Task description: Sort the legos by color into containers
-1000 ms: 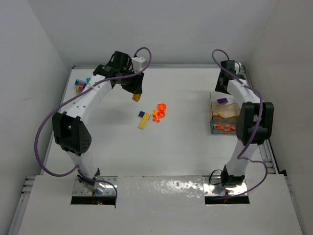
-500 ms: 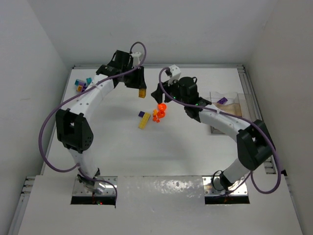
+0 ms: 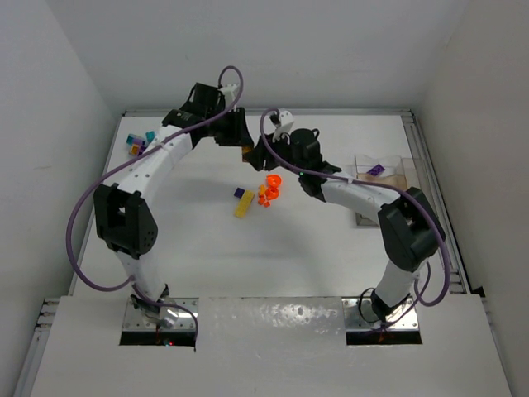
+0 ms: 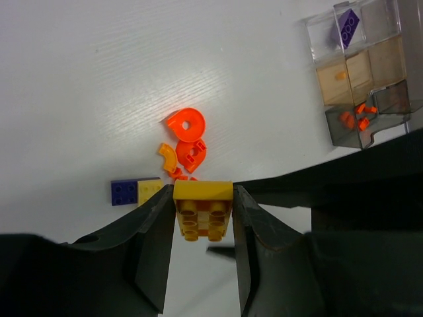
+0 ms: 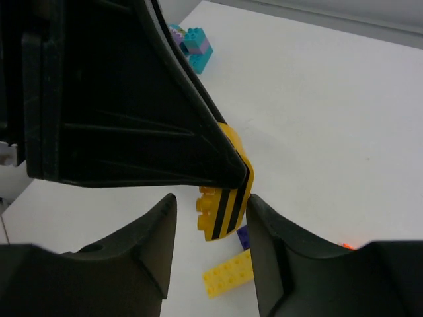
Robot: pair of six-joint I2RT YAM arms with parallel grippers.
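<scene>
Yellow brick (image 4: 201, 211) clamped in the left pincer (image 4: 202, 199), held off the worktop (image 4: 86, 79) above the middle pile. The right pincer (image 5: 210, 210) is partly open, one finger on each side of that brick. No contact shows from the right wrist, so it grips nothing.

Done so far, by what lies in the containers (image 4: 390, 63) at the right side of the worktop:
- far compartment: one purple brick (image 4: 347, 26)
- near compartment: several orange pieces (image 4: 357, 119)
- middle compartment: one small piece, colour too faint to settle

Left to sort:
- loose orange parts (image 4: 185, 135) in the middle, a ring and some curved bits lying close together
- dark purple brick (image 4: 124, 192) touching a yellow plate (image 4: 149, 190), just beside the orange parts
- teal-and-purple cluster (image 3: 139, 143) at the far left corner, well apart from the containers
- the held yellow brick itself

Judgement: the task is well short of half done, with most bricks outside the bins. The step in hand looks like a pass of the yellow brick from left to right, since the bins sit on the right arm's side.
</scene>
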